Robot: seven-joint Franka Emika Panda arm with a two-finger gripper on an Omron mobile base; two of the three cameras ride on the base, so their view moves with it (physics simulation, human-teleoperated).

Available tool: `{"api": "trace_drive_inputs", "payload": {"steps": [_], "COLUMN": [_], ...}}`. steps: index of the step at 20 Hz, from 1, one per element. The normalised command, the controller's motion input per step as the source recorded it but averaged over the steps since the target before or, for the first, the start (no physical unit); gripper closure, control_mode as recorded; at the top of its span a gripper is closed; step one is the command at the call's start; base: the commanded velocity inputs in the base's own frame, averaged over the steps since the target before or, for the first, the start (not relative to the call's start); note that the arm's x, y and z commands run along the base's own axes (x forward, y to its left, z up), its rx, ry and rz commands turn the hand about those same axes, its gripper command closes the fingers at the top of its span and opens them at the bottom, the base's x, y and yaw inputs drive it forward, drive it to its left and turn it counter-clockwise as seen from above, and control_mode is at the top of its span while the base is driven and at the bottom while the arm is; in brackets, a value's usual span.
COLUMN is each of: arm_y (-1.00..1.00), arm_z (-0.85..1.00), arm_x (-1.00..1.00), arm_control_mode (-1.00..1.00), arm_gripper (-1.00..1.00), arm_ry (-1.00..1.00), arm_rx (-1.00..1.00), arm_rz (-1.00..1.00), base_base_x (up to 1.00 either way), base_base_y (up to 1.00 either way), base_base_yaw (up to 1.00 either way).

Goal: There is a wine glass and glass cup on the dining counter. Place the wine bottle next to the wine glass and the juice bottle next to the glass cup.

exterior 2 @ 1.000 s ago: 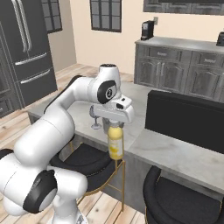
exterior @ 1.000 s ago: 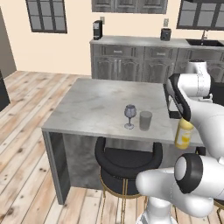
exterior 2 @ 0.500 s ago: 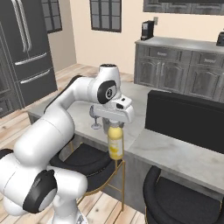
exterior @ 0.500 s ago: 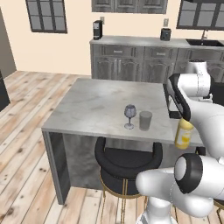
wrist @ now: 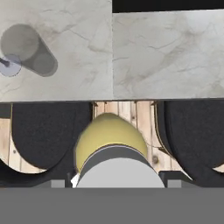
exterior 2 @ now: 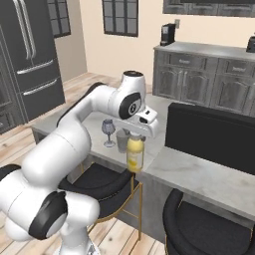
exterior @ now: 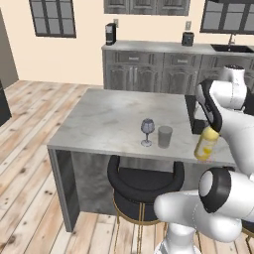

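**Juice bottle in my grip at the desk's near edge**

Going left to right in the left base view, the pale marble desk (exterior: 109,116) starts as bare top. Toward its near edge stands the wine glass (exterior: 147,132), upright on its round foot. Just to its right, close but apart from it, stands the grey glass cup (exterior: 165,136), also upright. Below these two, tucked under the desk's front edge, is a black round stool (exterior: 144,181) with gold legs.

Further right, well apart from the cup, hangs the yellow juice bottle (exterior: 205,144). It is upright, and my jaws are clamped on its upper part from above; my gripper (exterior 2: 136,133) sits right on the bottle's neck in the right base view. The bottle's body hangs at the desk's near edge; from the hand view it sits over the gap in front of the desk, above the wooden floor (wrist: 131,109) between two black stools, rather than over the marble. I cannot tell whether its base touches anything.

Behind the bottle, on the desk's right part, is the raised black divider (exterior 2: 209,134).

In the hand view, the glass cup (wrist: 28,49) lies toward the upper left with the wine glass foot (wrist: 8,65) just beside it at the edge, both on the marble.
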Motion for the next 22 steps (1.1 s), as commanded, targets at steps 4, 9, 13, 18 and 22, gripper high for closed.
{"api": "trace_drive_inputs", "payload": {"steps": [4, 9, 13, 18, 22], "arm_y": [-0.01, 0.0, -0.01, -0.07, -0.01], "arm_z": [0.02, -0.06, -0.09, -0.11, -0.14], "arm_x": [0.36, 0.45, 0.43, 0.33, 0.25], "arm_control_mode": [-1.0, -1.0, -1.0, -1.0, -1.0], "arm_gripper": [1.0, 1.0, 1.0, 1.0, 1.0], "arm_ry": [-0.09, -0.03, -0.01, -0.02, -0.06], "arm_rx": [0.08, 0.0, 0.0, 0.0, 0.0], "arm_rz": [0.04, 0.03, 0.06, 0.06, 0.04], "base_base_x": [0.0, 0.0, 0.0, 0.0, 0.0], "base_base_y": [0.0, 0.0, 0.0, 0.0, 0.0], "base_base_yaw": [0.0, 0.0, 0.0, 0.0, 0.0]}}
